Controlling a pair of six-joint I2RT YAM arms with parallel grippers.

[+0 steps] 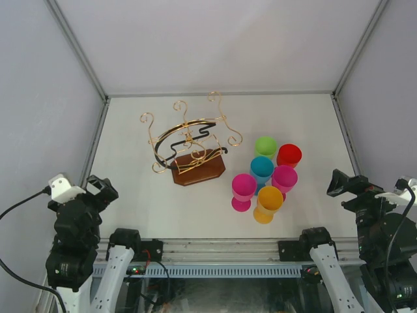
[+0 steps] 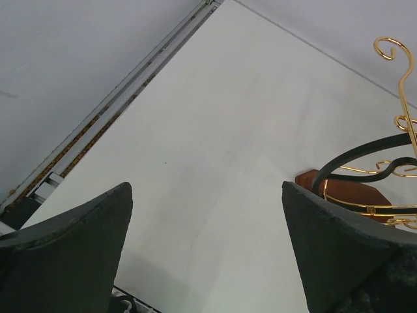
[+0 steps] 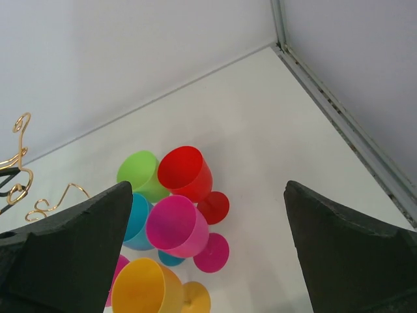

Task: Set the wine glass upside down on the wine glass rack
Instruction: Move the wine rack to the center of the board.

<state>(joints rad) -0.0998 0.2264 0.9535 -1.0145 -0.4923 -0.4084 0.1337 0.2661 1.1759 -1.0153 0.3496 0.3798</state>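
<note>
Step in hand: the very beginning, as I judge it. No glass is picked, and both arms are at the near edge of the desk [image 1: 137,202].
Left tool [image 2: 206,195]: its jaws are spread fully wide and nothing is between them. It sits at 8 o'clock of the desk and looks toward the rack.
Right tool [image 3: 207,195]: also fully wide and empty. It sits at 4 o'clock of the desk and looks at the glasses.
Wine glass rack [image 1: 190,147]: it stands at about 10 o'clock from the desk centre. No glass hangs on it.
Wine glasses [image 1: 266,175]: six plastic ones in a tight group at about 3 to 4 o'clock from the centre. All are upright with the mouth up, apart from the rack.
Order in the group: green glass [image 1: 265,147] at 12 o'clock, red glass [image 1: 288,155] at 1 o'clock, blue glass [image 1: 261,167] in the middle, magenta glass [image 1: 284,177] at 4 o'clock, pink glass [image 1: 244,187] at 8 o'clock, orange glass [image 1: 268,199] at 6 o'clock.
Which glass: the task does not say. The orange and pink ones are nearest to the arms and on the outside, so they seem the easiest.
Next move: probably the right tool goes down to an outer glass and closes on it without pushing the neighbours, which stand very close.
After that: the glass must be turned mouth down and hung on the rack by its foot.
Risk: such light glasses may tip when touched from the side.
</note>
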